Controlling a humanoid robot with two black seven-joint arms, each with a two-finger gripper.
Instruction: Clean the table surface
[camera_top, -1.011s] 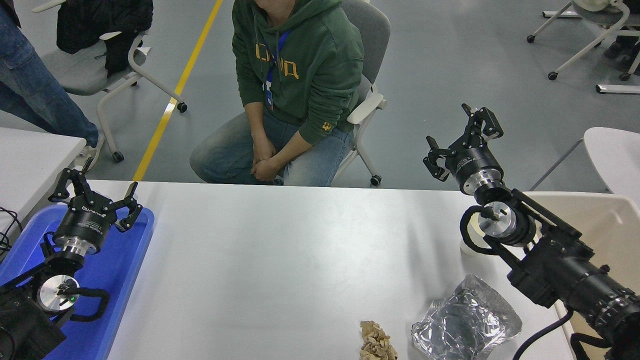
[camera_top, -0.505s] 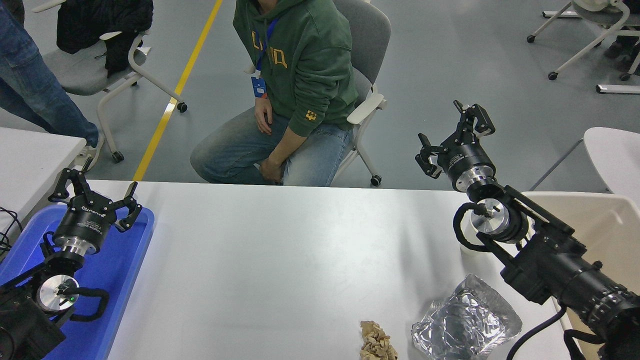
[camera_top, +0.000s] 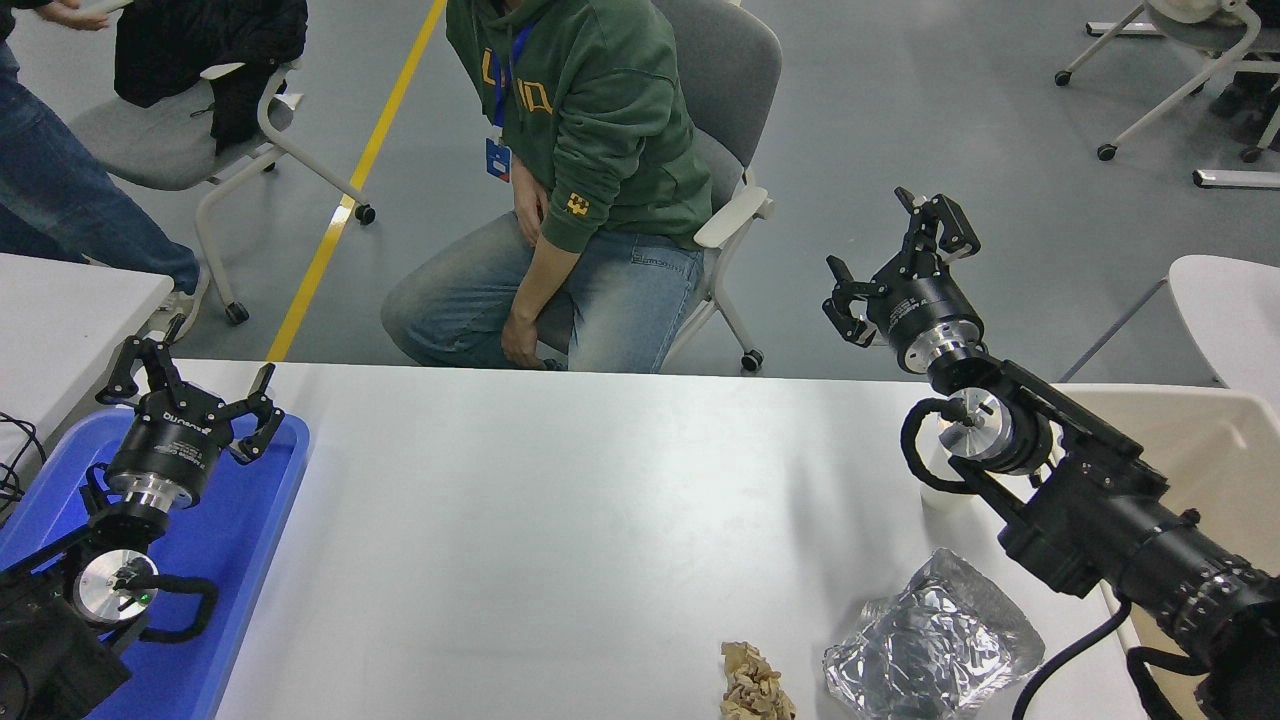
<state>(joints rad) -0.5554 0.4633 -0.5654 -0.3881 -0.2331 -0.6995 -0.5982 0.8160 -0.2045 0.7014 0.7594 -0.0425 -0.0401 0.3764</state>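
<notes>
The white table surface (camera_top: 560, 520) fills the middle of the head view. A crumpled silver foil wrapper (camera_top: 930, 645) and a crumpled beige scrap (camera_top: 752, 685) lie on it near the front edge at the right. My right gripper (camera_top: 890, 250) is open and empty, raised above the table's far right edge, well away from both pieces. A small white object (camera_top: 945, 480) stands on the table partly hidden behind the right arm. My left gripper (camera_top: 190, 385) is open and empty, parked at the lower left over a blue tray (camera_top: 250, 530).
A beige bin (camera_top: 1190, 440) stands at the table's right side. A person in a green hoodie (camera_top: 590, 110) sits on a chair at the far side. Another person's legs (camera_top: 70, 210) show at the upper left. A smaller white table (camera_top: 60, 310) is at the left.
My right gripper has moved up and slightly left, away from the table. The seated person has leaned to the left and unclasped the hands.
</notes>
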